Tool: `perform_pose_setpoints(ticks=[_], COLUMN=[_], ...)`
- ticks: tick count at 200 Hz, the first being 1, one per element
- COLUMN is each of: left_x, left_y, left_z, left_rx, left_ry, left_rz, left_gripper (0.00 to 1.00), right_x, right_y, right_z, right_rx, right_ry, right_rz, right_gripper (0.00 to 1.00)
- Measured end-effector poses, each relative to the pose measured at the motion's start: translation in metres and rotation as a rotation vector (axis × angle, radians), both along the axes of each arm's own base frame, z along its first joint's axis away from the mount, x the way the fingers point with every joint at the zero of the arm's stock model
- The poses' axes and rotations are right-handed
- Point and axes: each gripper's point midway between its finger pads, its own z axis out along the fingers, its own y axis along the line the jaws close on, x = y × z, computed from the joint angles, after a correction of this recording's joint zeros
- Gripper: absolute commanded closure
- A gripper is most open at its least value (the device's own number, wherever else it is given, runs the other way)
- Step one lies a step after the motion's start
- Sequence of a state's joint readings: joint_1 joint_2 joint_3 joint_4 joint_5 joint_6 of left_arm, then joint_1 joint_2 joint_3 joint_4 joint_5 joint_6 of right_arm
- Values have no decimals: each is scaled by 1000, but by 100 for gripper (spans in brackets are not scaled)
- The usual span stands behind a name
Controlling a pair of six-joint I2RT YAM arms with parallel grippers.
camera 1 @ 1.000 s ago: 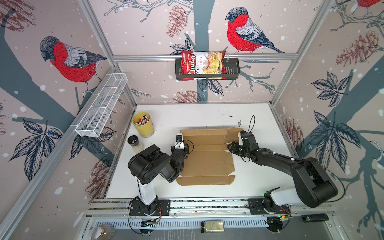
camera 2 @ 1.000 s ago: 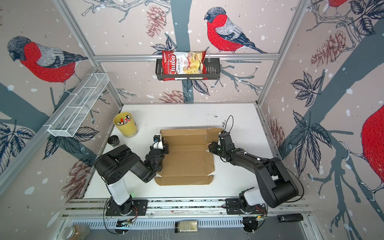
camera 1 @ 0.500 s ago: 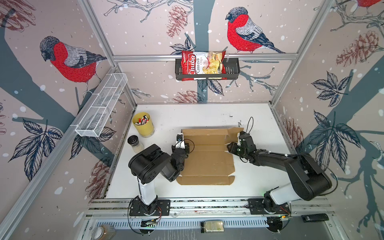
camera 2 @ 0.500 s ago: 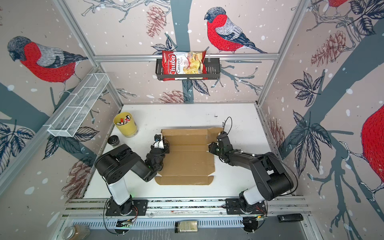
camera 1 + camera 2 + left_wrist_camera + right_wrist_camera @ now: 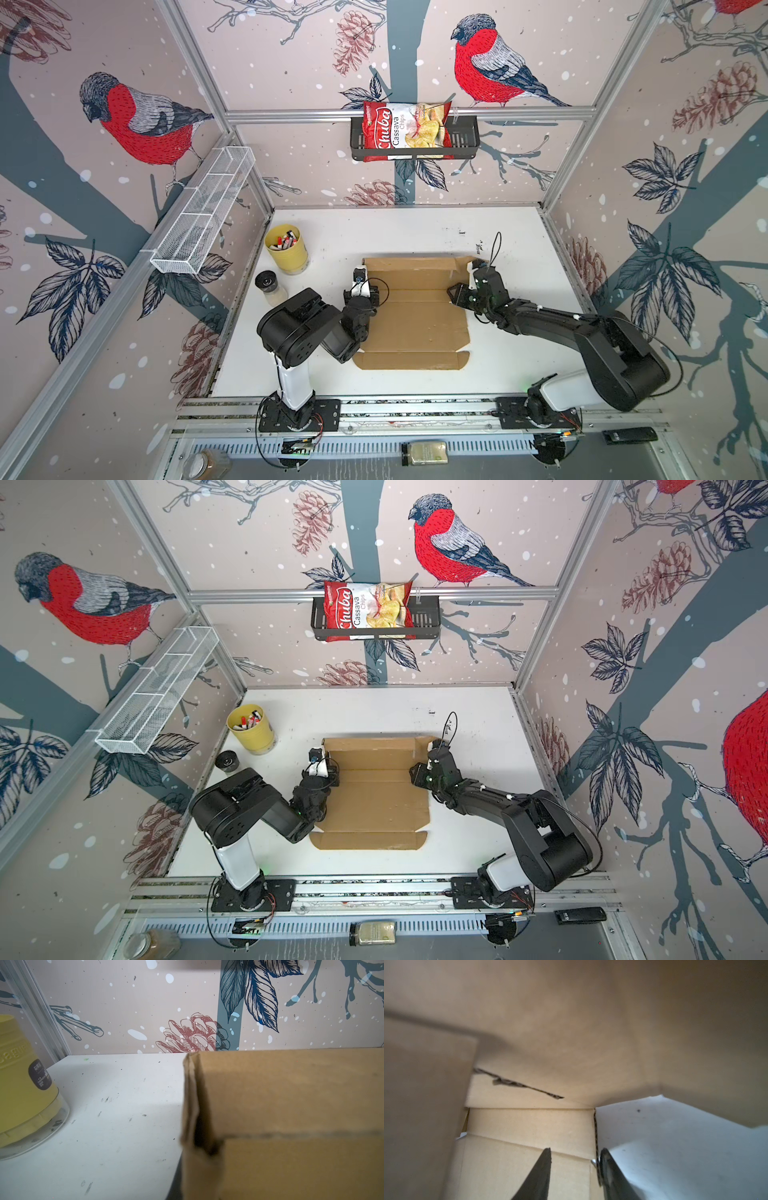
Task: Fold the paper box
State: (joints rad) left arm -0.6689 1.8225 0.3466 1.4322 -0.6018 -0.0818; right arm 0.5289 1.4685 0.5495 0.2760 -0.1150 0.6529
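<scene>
Currently, left hand [image 5: 359, 276] closed at paper box [image 5: 415, 324], right hand [image 5: 575, 1150] part-open astride its edge.

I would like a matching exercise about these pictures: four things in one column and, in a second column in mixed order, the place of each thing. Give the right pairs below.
Things
1. paper box
2. chips bag
3. yellow cup
4. white wire shelf

Places
a. mounted high at the left side, above the table
b. lying on the middle of the table
c. inside the black basket, mounted high at the back
d. standing on the table, toward its far left corner

Right pairs: 1-b, 2-c, 3-d, 4-a
</scene>
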Motion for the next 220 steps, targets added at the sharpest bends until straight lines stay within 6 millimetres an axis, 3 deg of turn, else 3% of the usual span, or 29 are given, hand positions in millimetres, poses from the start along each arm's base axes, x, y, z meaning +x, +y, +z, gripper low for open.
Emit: perform_pose_setpoints(ticks=[93, 119, 133, 168, 200, 220], left_x=[-1, -2, -2, 1, 2, 4], left_y=[1, 3, 5, 15, 23, 22], left_z=[-1, -2, -2, -1, -1, -1], left_rx=[-25, -26, -26, -26, -26, -26], left_ry=[-2, -3, -1, 1, 3, 3], left_rz=[4, 5, 11, 31, 44, 41], left_gripper=[100, 100, 100, 100, 100, 100], right_x=[1, 2, 2, 1, -3, 0], right_y=[29, 28, 25, 6, -36, -62], right_z=[-9, -6, 6, 44, 63, 87], right_rx=[4, 7, 18, 26, -25, -50], right_ry=[20, 16, -5, -97, -117, -158], right_rz=[61, 61, 71, 111, 89, 31], right_gripper=[59, 54, 49, 44, 43, 44])
